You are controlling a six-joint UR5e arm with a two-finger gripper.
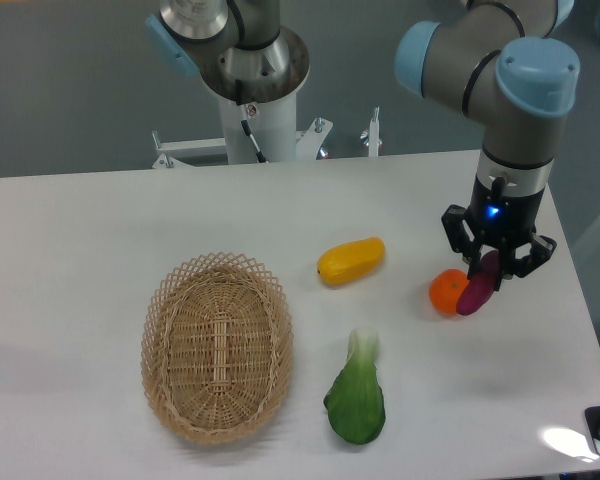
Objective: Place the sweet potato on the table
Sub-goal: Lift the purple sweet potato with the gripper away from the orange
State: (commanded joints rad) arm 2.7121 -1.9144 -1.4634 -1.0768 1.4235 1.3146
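The magenta-purple sweet potato (477,288) hangs tilted between the fingers of my gripper (495,268) at the right side of the white table (80,230). Its lower end looks right beside the round orange (445,292). The gripper is shut on the sweet potato's upper end. I cannot tell whether the lower tip touches the table.
A yellow-orange oblong fruit (351,260) lies left of the orange. A green leafy vegetable (358,400) lies toward the front. An oval wicker basket (217,345) stands at the front left. The table's right edge is close to the gripper.
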